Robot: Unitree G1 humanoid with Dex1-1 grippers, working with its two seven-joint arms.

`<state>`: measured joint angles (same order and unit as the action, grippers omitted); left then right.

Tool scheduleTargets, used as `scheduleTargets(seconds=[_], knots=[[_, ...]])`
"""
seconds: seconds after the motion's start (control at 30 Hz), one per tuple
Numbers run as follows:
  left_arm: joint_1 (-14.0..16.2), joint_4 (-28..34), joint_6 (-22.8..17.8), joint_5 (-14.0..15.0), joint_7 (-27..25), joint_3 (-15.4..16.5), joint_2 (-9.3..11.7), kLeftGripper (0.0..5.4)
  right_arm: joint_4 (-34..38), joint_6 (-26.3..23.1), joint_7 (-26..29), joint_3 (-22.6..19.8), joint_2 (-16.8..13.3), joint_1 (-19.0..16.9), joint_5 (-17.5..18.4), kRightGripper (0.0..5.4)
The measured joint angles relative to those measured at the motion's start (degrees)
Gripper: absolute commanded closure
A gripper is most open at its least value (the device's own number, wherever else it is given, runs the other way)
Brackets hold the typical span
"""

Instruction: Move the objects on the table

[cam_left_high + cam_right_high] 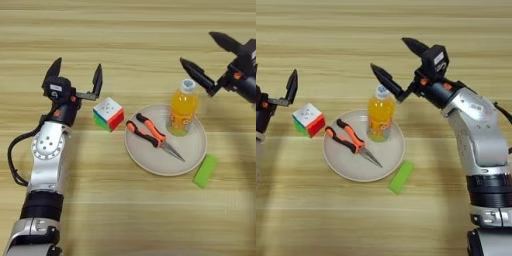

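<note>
A small multicoloured puzzle cube (108, 113) with a white top lies on the table (125, 30) just left of a round beige plate (192, 155). On the plate lie orange-handled long-nose pliers (152, 135), and an orange-drink bottle (182, 107) with a white cap stands upright at its right side. My left gripper (76, 75) is open, hovering just up-left of the cube with nothing between its fingers. Up-right of the bottle's cap my right gripper (392, 59) is open too, its lower finger close to the cap.
A green rectangular block (205, 171) lies on the table just off the plate's lower right rim. My left arm (47, 165) reaches up from the lower left; my right arm (481, 150) comes up along the right side.
</note>
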<state>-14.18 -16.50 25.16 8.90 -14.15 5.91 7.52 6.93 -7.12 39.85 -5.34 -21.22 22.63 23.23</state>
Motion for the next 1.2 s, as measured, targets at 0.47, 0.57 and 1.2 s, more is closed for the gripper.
scheduleTargets(seconds=[0.47, 0.57, 1.2], knots=[[-0.07, -0.41, 0.0, -0.03, 0.01, -0.04, 0.01, 0.0, -10.93, 7.02, -12.67, -8.96, 1.13, 4.45, -2.91, 0.02], [-0.07, -0.41, 0.0, -0.02, -0.01, -0.05, 0.01, 0.0, -13.17, 9.53, -13.87, -9.09, 1.12, 4.38, -4.51, 0.02], [0.15, -0.39, -0.32, 0.01, -2.38, -1.94, 0.07, 0.0, -42.17, 26.69, -16.89, -10.39, 1.04, 3.1, -10.8, 0.02]])
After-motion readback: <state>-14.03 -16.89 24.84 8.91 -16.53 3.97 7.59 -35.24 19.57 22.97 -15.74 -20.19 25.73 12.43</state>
